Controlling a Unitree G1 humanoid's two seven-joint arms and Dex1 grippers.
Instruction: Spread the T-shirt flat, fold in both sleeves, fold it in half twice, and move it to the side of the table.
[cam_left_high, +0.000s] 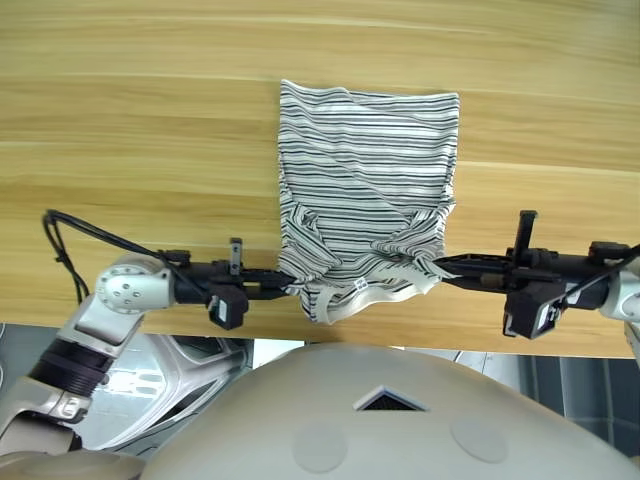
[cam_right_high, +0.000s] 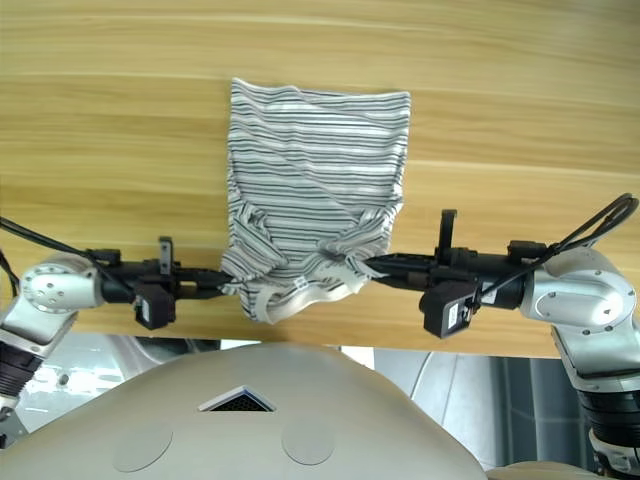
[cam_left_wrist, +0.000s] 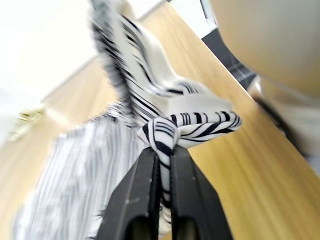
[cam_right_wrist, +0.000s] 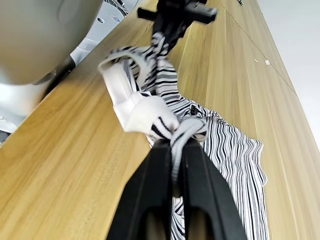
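A black-and-white striped T-shirt (cam_left_high: 365, 170) lies on the wooden table (cam_left_high: 140, 150), narrowed with its sleeves folded in, its far hem flat and its near end lifted and bunched. My left gripper (cam_left_high: 290, 284) is shut on the near left corner of the T-shirt (cam_left_wrist: 165, 130). My right gripper (cam_left_high: 437, 268) is shut on the near right corner of the T-shirt (cam_right_wrist: 165, 117). The white collar band (cam_left_high: 355, 300) sags between the two grippers just above the table's near edge. In the right wrist view the left gripper (cam_right_wrist: 165, 37) shows farther off, pinching the cloth.
The table's near edge (cam_left_high: 150, 328) runs just under both arms. Bare wood stretches wide on the left (cam_left_high: 120, 120) and on the right (cam_left_high: 560, 120) of the T-shirt, and beyond its far hem.
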